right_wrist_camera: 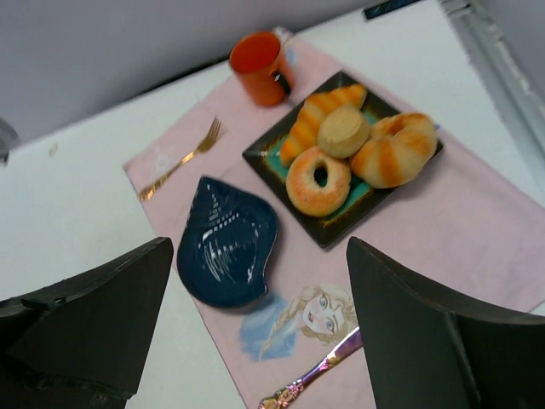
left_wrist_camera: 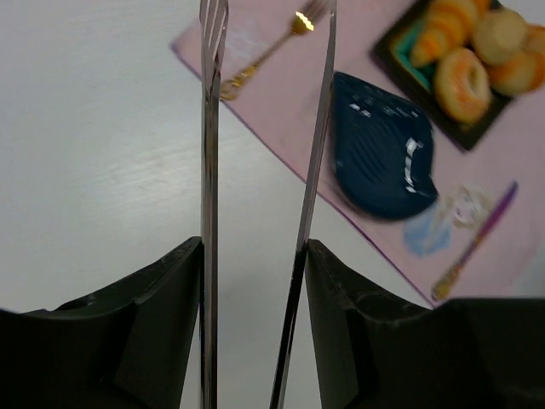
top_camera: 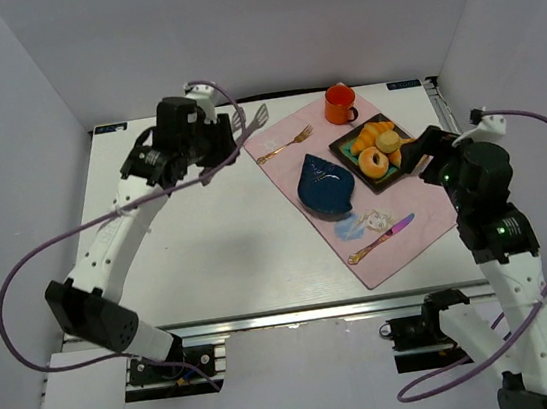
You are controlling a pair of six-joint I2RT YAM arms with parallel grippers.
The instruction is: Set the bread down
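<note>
1. Bread [right_wrist_camera: 343, 130]: lies on the black tray [right_wrist_camera: 255, 156], near the tray's middle and toward its far edge, domed top up, with neither hand touching it
2. Neighbours on the tray: leans against a striped croissant [right_wrist_camera: 319, 119] along the tray's far edge, sits close against a second croissant [right_wrist_camera: 396, 152] on the side nearest the right arm, and has the ring-shaped bagel [right_wrist_camera: 319, 181] just beside it in the tray's near half
3. Right hand [right_wrist_camera: 260, 247]: hangs above the desk [top_camera: 208, 243] just beside the tray's corner on the right arm's side, fingers spread wide, nothing between them
4. Left hand [left_wrist_camera: 253, 247]: hovers well apart from the tray, on the left arm's side, pinching a pair of metal tongs [left_wrist_camera: 207, 170]; grips the two thin blades near their base, with the forked tips standing apart and pointing toward the tray
5. Pink mat [right_wrist_camera: 477, 230]: lies under the tray and reaches past it on every side
6. Orange mug [right_wrist_camera: 260, 66]: stands upright just beyond the tray's far corner
7. Blue shell dish [right_wrist_camera: 226, 243]: sits empty just beside the tray's edge on the left arm's side, not touching it
8. Gold fork [right_wrist_camera: 179, 162]: lies beyond the shell dish as seen from the tray
9. Purple-handled knife [right_wrist_camera: 319, 371]: lies near the tray's near corner, apart from it
</note>
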